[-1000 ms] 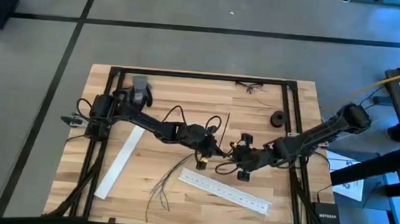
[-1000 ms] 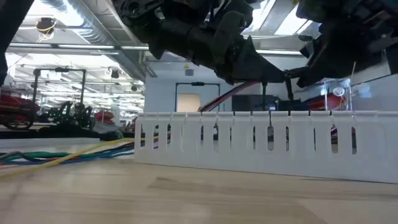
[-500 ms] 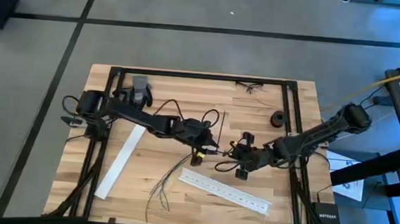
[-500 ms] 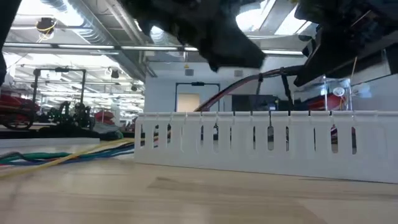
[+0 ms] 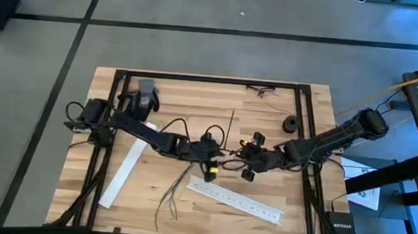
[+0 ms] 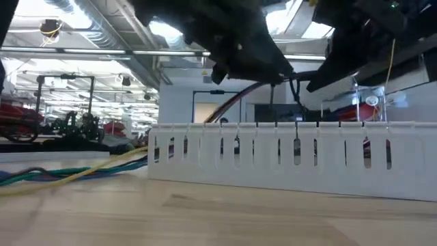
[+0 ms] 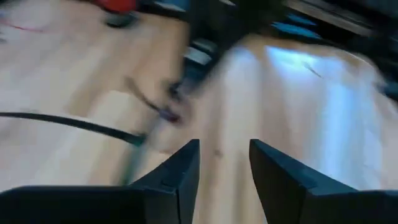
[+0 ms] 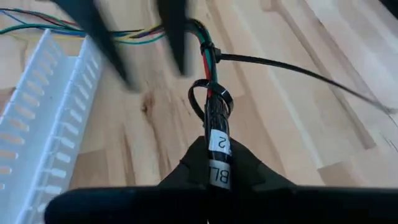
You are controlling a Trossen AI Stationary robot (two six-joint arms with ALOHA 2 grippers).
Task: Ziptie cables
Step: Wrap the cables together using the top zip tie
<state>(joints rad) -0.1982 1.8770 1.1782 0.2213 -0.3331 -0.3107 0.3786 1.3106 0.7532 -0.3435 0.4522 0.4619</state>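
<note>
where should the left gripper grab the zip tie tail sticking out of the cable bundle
Take the zip tie tail on its free stretch, just clear of the cables that the right gripper holds. It juts out sideways, thin and straight, so bring the left gripper down from above, jaws across its width.

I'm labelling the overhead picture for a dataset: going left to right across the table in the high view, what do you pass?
Plain white strip → splayed cables → left gripper → right gripper → black round object.
</note>
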